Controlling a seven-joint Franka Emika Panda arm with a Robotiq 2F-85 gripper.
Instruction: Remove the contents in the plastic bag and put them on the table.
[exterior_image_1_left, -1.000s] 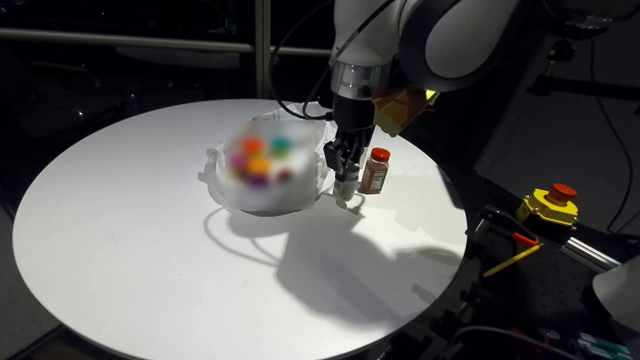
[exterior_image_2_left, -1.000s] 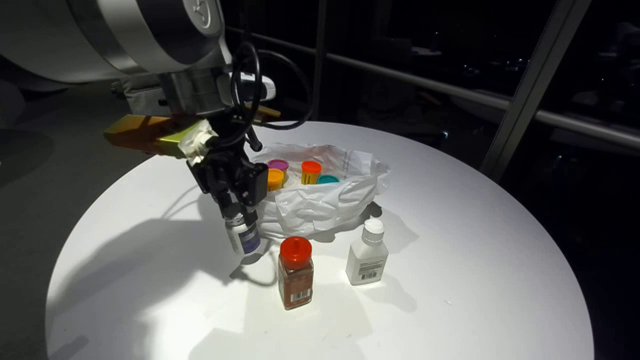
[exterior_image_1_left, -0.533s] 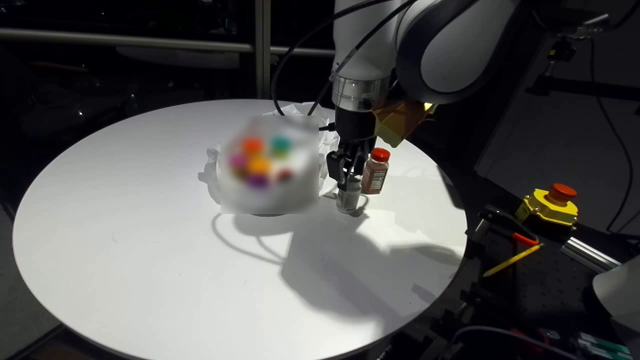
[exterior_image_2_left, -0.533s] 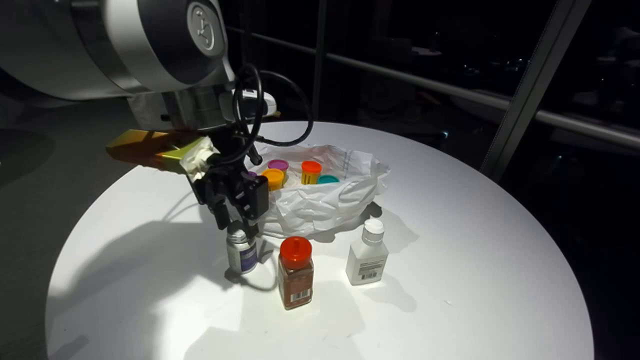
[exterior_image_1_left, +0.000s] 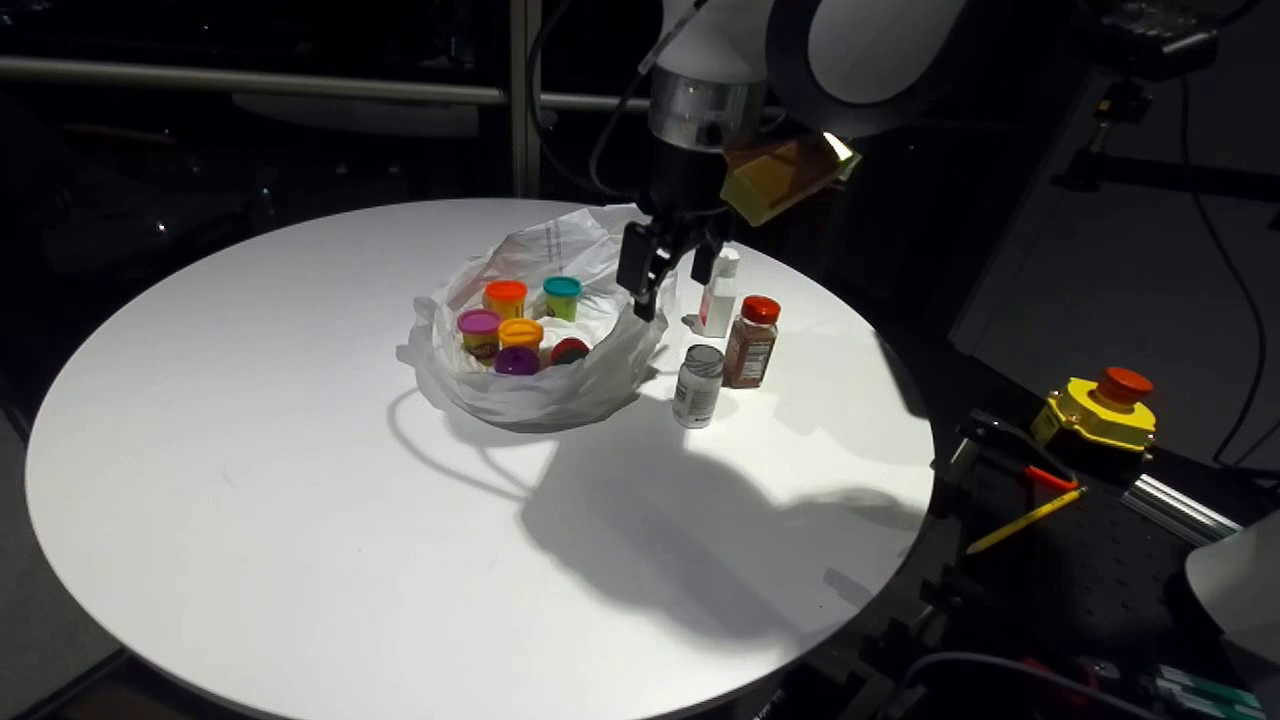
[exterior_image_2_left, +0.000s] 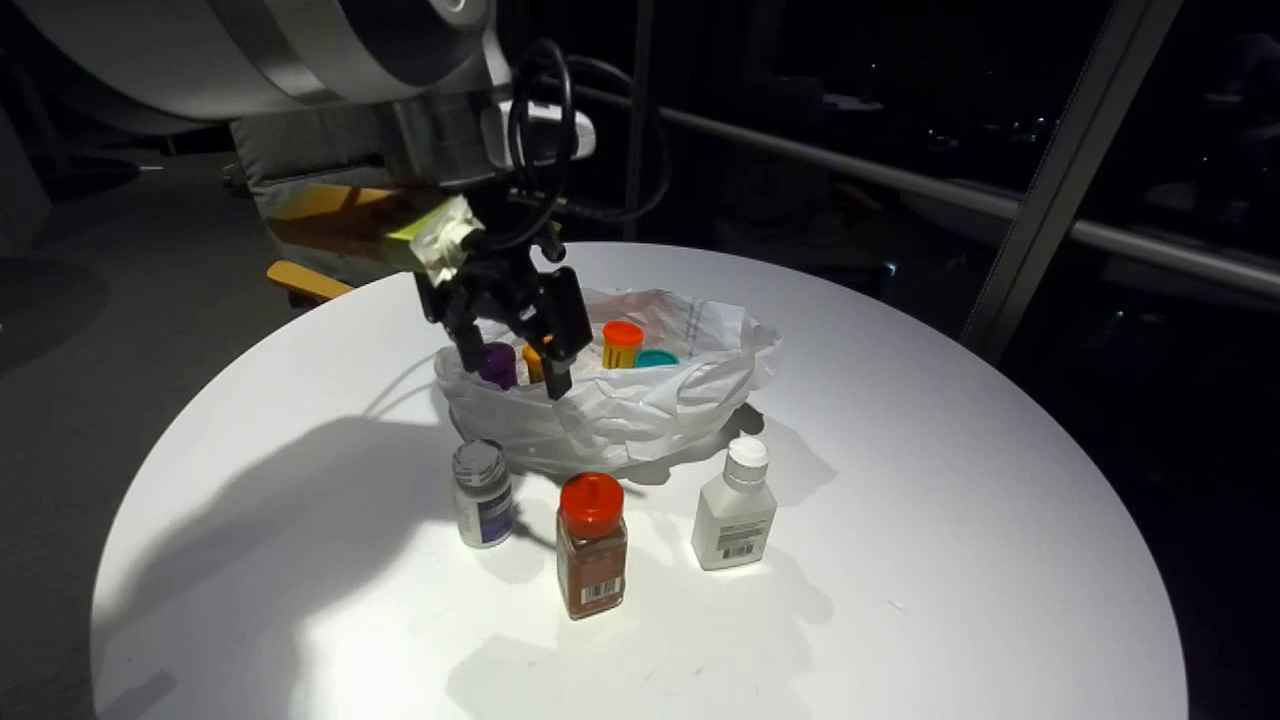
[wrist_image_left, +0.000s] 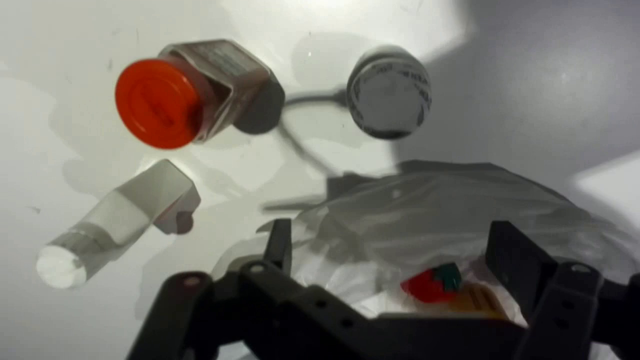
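My gripper (exterior_image_1_left: 672, 288) is open and empty, raised over the near rim of the whitish plastic bag (exterior_image_2_left: 650, 420). In the wrist view its fingers stand wide apart above crinkled plastic. Inside the bag are small pots: orange-red (exterior_image_1_left: 506, 298), teal (exterior_image_1_left: 562, 298), pinkish purple (exterior_image_1_left: 479, 337), yellow (exterior_image_1_left: 521, 335) and deep purple (exterior_image_1_left: 517, 361), and a red (exterior_image_1_left: 570, 351) toy strawberry with a green top. Three bottles stand upright on the white table (exterior_image_1_left: 300, 520) beside the bag: a grey-lidded one (wrist_image_left: 390, 95), a brown red-capped one (exterior_image_2_left: 591, 560) and a white one (exterior_image_2_left: 735, 520).
The bottles form a loose group close to the bag, the red-capped one between the others in an exterior view. Off the table's edge, a dark surface carries a yellow box with a red button (exterior_image_1_left: 1100, 412) and a yellow pencil (exterior_image_1_left: 1027, 520).
The grey-lidded bottle was lowered onto the table and let go. My gripper has opened, risen and moved from that bottle toward the bag.
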